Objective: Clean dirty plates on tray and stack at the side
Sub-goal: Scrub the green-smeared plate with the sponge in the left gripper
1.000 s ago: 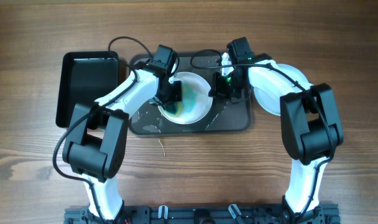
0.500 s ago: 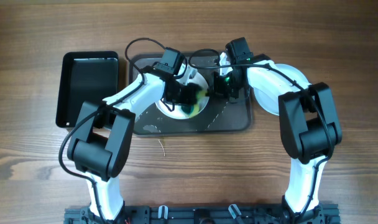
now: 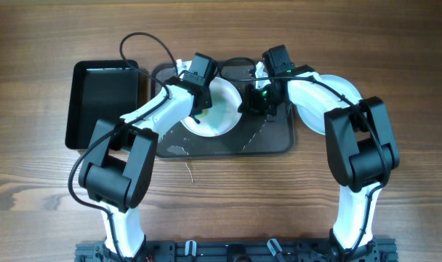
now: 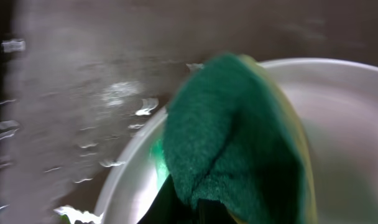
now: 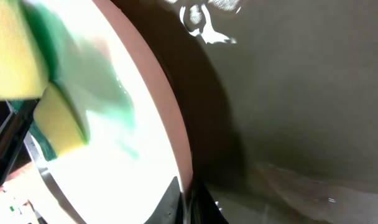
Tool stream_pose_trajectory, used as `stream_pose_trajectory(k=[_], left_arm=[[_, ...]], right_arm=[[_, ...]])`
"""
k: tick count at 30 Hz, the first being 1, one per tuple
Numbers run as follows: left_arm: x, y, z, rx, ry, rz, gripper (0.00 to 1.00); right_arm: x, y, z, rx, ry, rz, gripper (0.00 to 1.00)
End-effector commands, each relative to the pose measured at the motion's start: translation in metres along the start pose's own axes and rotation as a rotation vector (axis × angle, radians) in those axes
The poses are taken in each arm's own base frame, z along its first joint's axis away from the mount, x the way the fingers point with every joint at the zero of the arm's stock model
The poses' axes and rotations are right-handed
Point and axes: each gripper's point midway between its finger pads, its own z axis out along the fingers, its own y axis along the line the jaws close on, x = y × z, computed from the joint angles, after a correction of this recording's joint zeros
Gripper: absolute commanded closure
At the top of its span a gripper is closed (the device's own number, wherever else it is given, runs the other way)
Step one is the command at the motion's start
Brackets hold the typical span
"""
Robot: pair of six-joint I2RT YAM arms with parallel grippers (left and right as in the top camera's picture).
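One step, seemingly scrubbing: mid-frame on the brown wooden worktop (image 3: 221,44), the large dark-grey rectangular tray (image 3: 273,143) bears a round white plate (image 3: 221,120), rim pinched by the right gripper (image 3: 248,102); the left gripper (image 3: 201,108) clamps a green-and-yellow sponge (image 4: 232,137) against it. Next likely calls for wiping the teal smear (image 5: 124,118), plainest from the right wrist
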Motion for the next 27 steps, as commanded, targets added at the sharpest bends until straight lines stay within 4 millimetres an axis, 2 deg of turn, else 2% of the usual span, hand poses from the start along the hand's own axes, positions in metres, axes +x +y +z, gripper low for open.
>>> stream_pose_trajectory(k=[1, 3, 6, 7, 9, 12, 16, 21, 24, 27], left_arm=[[0.009, 0.039, 0.005, -0.184, 0.004, -0.04, 0.96], [0.03, 0.021, 0.006, -0.074, 0.116, 0.005, 0.96], [0.064, -0.026, -0.005, 0.227, 0.302, 0.117, 0.96], [0.079, -0.051, -0.018, 0.402, 0.379, 0.174, 0.96], [0.093, -0.079, -0.041, 0.623, 0.452, 0.235, 0.96], [0.099, -0.105, -0.07, 0.866, 0.491, 0.287, 0.96], [0.086, -0.11, -0.066, 0.875, 0.421, 0.296, 0.96], [0.055, -0.099, -0.039, 0.72, 0.272, 0.274, 0.96], [0.026, -0.068, -0.01, 0.45, 0.146, 0.175, 0.96], [0.003, -0.036, 0.004, 0.232, 0.039, 0.102, 0.96]], right_arm=[[0.02, -0.019, 0.016, 0.035, 0.062, 0.035, 0.96], [0.02, -0.019, 0.016, 0.035, 0.062, 0.034, 0.96], [0.02, -0.019, 0.016, 0.035, 0.063, 0.035, 0.96], [0.02, -0.019, 0.016, 0.035, 0.062, 0.035, 0.96], [0.02, -0.019, 0.016, 0.035, 0.062, 0.035, 0.96], [0.02, -0.019, 0.016, 0.035, 0.062, 0.034, 0.96], [0.02, -0.019, 0.016, 0.035, 0.062, 0.034, 0.96], [0.02, -0.019, 0.016, 0.035, 0.062, 0.034, 0.96], [0.02, -0.019, 0.016, 0.035, 0.062, 0.034, 0.96], [0.02, -0.019, 0.016, 0.035, 0.063, 0.034, 0.96]])
